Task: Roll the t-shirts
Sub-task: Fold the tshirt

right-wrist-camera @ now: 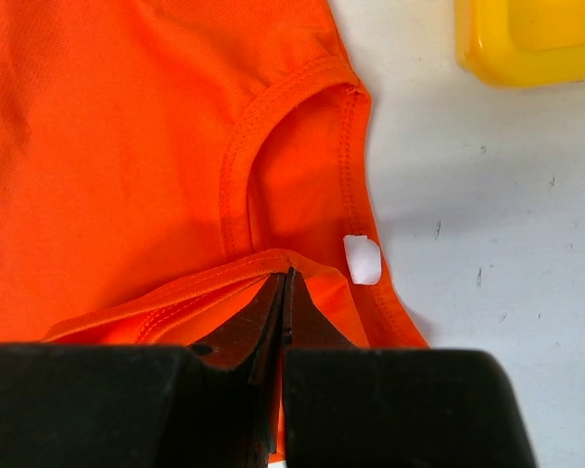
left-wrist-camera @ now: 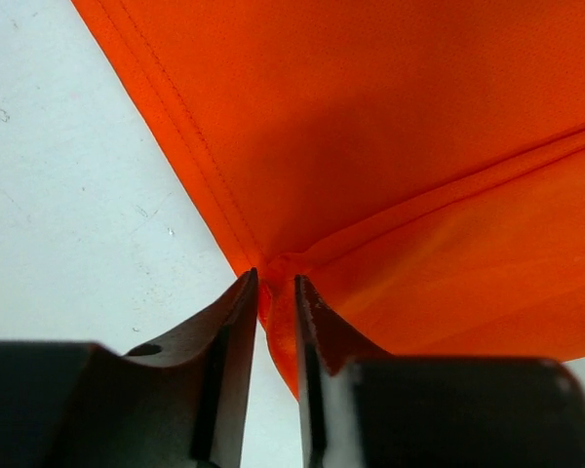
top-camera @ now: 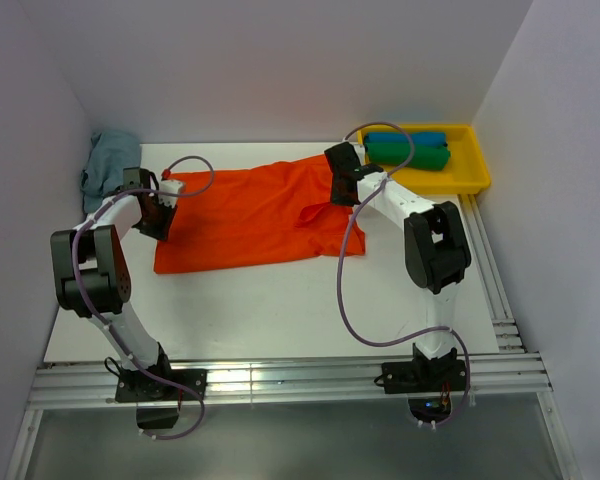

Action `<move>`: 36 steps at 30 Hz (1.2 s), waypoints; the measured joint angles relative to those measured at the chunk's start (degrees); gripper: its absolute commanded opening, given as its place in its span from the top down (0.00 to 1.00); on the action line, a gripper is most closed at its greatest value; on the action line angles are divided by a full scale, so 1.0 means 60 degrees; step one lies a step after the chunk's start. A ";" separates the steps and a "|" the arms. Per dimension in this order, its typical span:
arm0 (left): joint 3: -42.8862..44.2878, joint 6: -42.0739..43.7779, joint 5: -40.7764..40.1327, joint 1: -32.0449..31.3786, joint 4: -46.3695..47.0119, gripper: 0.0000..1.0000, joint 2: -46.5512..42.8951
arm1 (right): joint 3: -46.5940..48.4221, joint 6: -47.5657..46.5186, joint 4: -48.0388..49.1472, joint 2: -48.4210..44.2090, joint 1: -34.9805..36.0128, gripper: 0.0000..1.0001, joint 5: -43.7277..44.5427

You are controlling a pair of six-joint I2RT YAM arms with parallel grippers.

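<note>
Trouble could come from a slip. The left pincer is still slightly open around the hem on the shirt, and the right pincer is pressed together on the neck fold by the label. A hard tug may pull the fold loose. The shirt lies spread on the middle of the table. The tray sits near its right end; the near side has open room.

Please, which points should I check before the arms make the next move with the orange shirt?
1. Left end effector grips shirt edge: not ok; jaws still slightly open.
2. Right end effector holds fabric: cannot tell; jaws shut at the collar fold.
3. Shirt lies flat: not ok; a flap is folded over near the collar.
4. Label visible: ok.
5. Tray apart from shirt: ok.
</note>
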 measured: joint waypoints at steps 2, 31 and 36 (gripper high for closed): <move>0.0000 0.0004 -0.0004 0.0000 -0.0015 0.75 0.0000 | 0.0000 0.0004 -0.0004 0.0000 0.0000 1.00 0.0000; -0.0084 0.0011 -0.0066 0.0007 0.0044 0.75 0.0062 | 0.0000 0.0033 -0.0004 0.0000 0.0000 1.00 -0.0011; -0.0146 0.0011 -0.0124 0.0007 0.0062 0.76 0.0127 | 0.0000 0.0033 -0.0004 0.0000 0.0000 1.00 -0.0018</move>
